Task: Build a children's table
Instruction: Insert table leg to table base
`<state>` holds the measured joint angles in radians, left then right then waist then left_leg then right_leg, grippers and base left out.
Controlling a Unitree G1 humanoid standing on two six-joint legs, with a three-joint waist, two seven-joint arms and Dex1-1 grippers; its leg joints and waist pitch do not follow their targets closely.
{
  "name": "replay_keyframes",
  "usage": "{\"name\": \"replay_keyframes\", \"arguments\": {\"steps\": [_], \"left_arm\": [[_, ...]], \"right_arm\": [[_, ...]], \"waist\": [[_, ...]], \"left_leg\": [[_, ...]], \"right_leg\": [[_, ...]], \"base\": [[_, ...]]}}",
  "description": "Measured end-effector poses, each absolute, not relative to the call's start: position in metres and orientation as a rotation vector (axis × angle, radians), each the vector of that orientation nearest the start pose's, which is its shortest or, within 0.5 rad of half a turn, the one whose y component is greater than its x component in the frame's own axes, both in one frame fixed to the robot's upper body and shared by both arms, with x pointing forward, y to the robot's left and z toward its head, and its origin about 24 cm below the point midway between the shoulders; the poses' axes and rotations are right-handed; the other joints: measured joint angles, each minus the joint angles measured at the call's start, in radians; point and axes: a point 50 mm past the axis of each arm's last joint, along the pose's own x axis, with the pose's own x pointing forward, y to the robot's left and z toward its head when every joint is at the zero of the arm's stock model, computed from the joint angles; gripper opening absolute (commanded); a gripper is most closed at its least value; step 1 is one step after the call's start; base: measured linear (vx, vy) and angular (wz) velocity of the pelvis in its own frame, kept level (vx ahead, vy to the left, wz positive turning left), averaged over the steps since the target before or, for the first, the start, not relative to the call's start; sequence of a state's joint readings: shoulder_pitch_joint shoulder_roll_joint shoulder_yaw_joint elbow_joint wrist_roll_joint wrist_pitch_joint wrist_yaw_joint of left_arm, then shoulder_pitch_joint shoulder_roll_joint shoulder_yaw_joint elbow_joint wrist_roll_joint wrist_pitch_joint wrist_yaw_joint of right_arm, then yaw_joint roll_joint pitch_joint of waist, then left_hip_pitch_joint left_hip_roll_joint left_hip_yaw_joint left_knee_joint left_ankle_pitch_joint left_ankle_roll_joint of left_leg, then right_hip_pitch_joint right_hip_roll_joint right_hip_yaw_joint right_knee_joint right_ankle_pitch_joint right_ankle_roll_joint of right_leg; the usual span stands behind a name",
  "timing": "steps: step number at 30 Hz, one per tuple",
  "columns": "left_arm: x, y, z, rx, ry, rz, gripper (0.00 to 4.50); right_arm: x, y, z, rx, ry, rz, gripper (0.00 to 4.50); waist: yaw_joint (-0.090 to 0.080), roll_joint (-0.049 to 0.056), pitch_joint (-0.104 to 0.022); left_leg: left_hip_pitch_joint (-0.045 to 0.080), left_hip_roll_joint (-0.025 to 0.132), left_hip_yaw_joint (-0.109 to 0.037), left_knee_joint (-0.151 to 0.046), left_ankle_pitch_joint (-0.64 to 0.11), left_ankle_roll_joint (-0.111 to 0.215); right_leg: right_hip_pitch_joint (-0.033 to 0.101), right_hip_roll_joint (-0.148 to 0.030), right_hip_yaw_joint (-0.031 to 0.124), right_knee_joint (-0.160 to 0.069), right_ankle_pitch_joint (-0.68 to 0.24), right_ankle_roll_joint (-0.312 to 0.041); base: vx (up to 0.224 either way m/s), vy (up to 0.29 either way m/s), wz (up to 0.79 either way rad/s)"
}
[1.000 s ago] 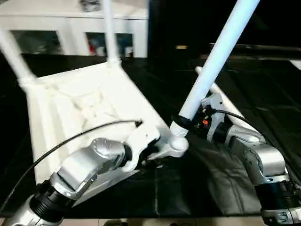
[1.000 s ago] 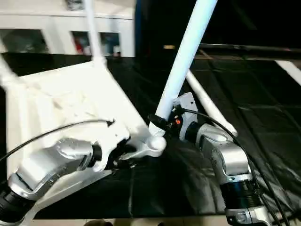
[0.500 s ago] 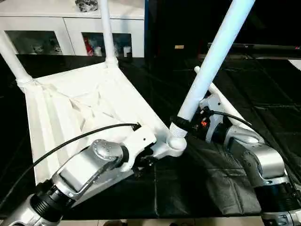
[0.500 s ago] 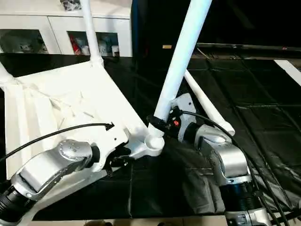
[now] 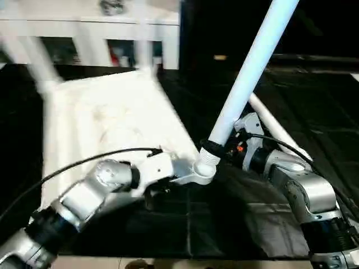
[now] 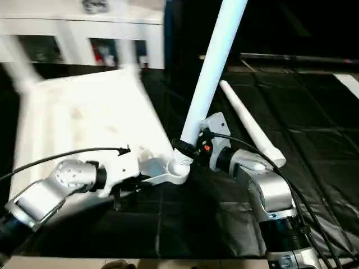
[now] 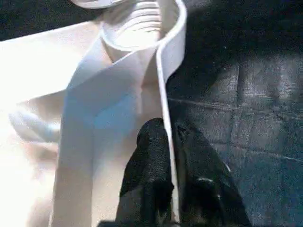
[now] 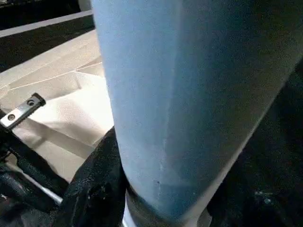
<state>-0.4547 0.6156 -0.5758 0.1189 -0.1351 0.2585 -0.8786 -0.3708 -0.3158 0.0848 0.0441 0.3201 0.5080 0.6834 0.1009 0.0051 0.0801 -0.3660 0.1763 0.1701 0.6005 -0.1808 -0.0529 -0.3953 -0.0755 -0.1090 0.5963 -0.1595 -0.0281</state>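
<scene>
The left claw point(image 7: 169, 142) is clamped on the table top's point(image 5: 106, 117) rim to steady the corner socket point(image 5: 203, 171), while the right claw point(image 5: 216, 148), at approx. half past 1 o'clock of it, grips a leg point(image 5: 247, 78) tight for seating in.

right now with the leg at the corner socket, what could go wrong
The leg leans steeply in the socket, so its thread may cross or jam. The left gripper pinches only the top's thin rim and could slip. A spare leg lies close behind the right arm, which might knock it.

Smooth white plastic leg point(image 5: 247, 78); ribbed tabletop point(image 5: 112, 123); glossy black sheet point(image 5: 314, 112).
</scene>
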Motion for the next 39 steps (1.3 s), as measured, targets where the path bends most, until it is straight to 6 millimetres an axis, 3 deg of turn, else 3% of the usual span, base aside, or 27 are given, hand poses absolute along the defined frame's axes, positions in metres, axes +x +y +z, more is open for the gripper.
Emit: {"name": "replay_keyframes", "arguments": {"steps": [14, 21, 25, 27, 33, 36, 39], "left_arm": [[0.289, 0.133, 0.055, 0.361, 0.527, -1.201, 0.00], [0.287, 0.133, 0.053, 0.342, 0.512, -1.222, 0.00], [0.286, 0.133, 0.053, 0.331, 0.501, -1.210, 0.00], [0.286, 0.134, 0.053, 0.322, 0.507, -1.206, 0.44], [0.283, 0.134, 0.052, 0.273, 0.488, -1.187, 0.89], [0.281, 0.135, 0.052, 0.285, 0.490, -1.182, 0.91], [0.281, 0.136, 0.052, 0.293, 0.498, -1.174, 0.57]], "right_arm": [[0.300, -0.133, 0.088, 0.026, 0.244, 0.858, 1.91], [0.299, -0.119, 0.082, 0.039, 0.258, 0.912, 1.91], [0.297, -0.114, 0.081, 0.034, 0.255, 0.937, 1.91], [0.298, -0.113, 0.081, 0.030, 0.252, 0.940, 1.91], [0.298, -0.113, 0.080, 0.022, 0.257, 0.939, 1.91], [0.298, -0.115, 0.081, 0.015, 0.260, 0.939, 1.91], [0.297, -0.115, 0.081, 0.012, 0.262, 0.940, 1.91]], "waist": [[-0.014, 0.008, -0.003], [-0.012, 0.013, -0.007], [-0.012, 0.013, -0.007], [-0.013, 0.013, -0.008], [-0.013, 0.007, -0.010], [-0.013, 0.006, -0.010], [-0.013, 0.006, -0.011]], "left_leg": [[0.000, -0.001, 0.000, -0.001, 0.000, 0.000], [0.000, -0.001, 0.001, -0.004, 0.000, 0.000], [0.000, -0.001, 0.002, -0.004, 0.000, 0.000], [0.000, -0.001, 0.002, -0.004, 0.000, 0.000], [0.000, -0.001, 0.002, -0.004, 0.000, 0.000], [0.000, -0.001, 0.002, -0.004, 0.000, 0.000], [0.000, -0.001, 0.002, -0.004, 0.000, 0.000]], "right_leg": [[0.000, -0.001, 0.001, -0.001, 0.000, 0.000], [-0.002, -0.001, 0.001, -0.001, 0.000, 0.000], [-0.002, -0.001, 0.001, -0.001, 0.000, 0.001], [-0.002, -0.001, 0.002, -0.001, 0.000, 0.001], [-0.002, -0.001, 0.002, -0.002, -0.001, 0.001], [-0.002, -0.001, 0.002, -0.002, -0.001, 0.001], [-0.002, -0.001, 0.002, -0.002, -0.001, 0.001]], "base": [[0.000, 0.000, 0.00], [0.000, 0.000, 0.00], [0.000, 0.000, 0.00], [0.000, 0.000, 0.00], [0.000, 0.000, 0.00], [0.000, 0.000, 0.00], [0.000, 0.000, 0.00]]}}
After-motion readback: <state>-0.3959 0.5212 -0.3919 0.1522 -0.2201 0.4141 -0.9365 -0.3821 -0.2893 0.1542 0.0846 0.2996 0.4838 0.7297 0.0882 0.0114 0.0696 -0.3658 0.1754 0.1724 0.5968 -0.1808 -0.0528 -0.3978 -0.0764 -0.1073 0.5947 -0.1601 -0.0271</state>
